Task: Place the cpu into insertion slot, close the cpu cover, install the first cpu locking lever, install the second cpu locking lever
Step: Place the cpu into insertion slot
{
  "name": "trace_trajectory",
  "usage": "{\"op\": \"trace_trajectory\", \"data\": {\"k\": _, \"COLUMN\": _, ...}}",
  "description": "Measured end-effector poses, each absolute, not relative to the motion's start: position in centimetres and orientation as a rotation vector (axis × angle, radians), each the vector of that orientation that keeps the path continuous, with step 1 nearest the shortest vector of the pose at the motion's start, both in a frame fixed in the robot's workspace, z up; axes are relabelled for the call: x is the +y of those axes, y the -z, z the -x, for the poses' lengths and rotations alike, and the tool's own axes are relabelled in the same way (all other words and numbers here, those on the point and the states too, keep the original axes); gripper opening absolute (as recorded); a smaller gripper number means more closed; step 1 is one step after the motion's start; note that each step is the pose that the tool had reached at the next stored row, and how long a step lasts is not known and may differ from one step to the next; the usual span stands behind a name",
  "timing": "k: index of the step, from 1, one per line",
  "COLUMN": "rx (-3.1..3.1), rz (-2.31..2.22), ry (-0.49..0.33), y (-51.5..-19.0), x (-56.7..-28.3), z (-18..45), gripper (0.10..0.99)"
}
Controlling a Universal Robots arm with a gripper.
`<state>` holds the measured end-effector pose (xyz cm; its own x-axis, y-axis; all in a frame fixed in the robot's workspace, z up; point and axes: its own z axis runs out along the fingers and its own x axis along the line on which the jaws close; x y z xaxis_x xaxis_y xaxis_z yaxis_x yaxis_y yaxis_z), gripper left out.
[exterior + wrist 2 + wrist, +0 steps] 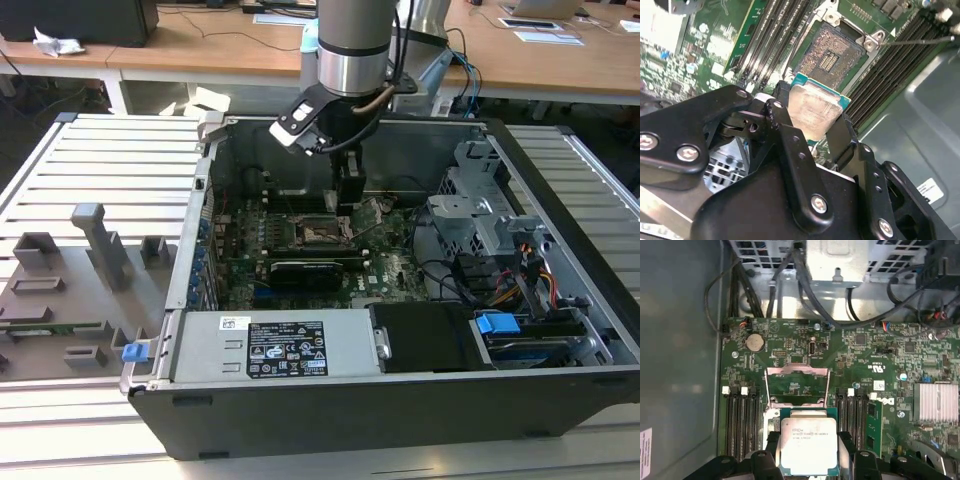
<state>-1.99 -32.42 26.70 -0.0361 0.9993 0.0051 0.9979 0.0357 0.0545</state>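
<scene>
Pale slatted metal tabletop [120, 165], grey holders [100, 245] on it at the exterior view's left, light wooden desks [200, 50] behind, white papers [545, 36], a crumpled sheet [55, 43] and a dark box [80, 20] on them, even bright light

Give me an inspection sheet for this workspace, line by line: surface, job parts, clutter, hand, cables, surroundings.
Surface: slatted metal table carrying an open computer case.
Job's things: cpu held above the green board; slot empty, contacts bare; cover swung open.
Clutter: grey fixtures on the table at the exterior view's left.
Hand: hand shut on the cpu's edges, near the slot.
Cables: black bundle past the board; coloured wires inside the case at the exterior view's right.
Surroundings: wooden desks behind the table.
</scene>
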Motion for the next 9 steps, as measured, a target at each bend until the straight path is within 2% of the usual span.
{"op": "trace_trajectory", "data": {"k": 9, "rx": 2.263, "rz": -2.149, "ry": -0.051, "y": -26.67, "x": -32.39, "z": 2.54, "gripper": 0.541}}
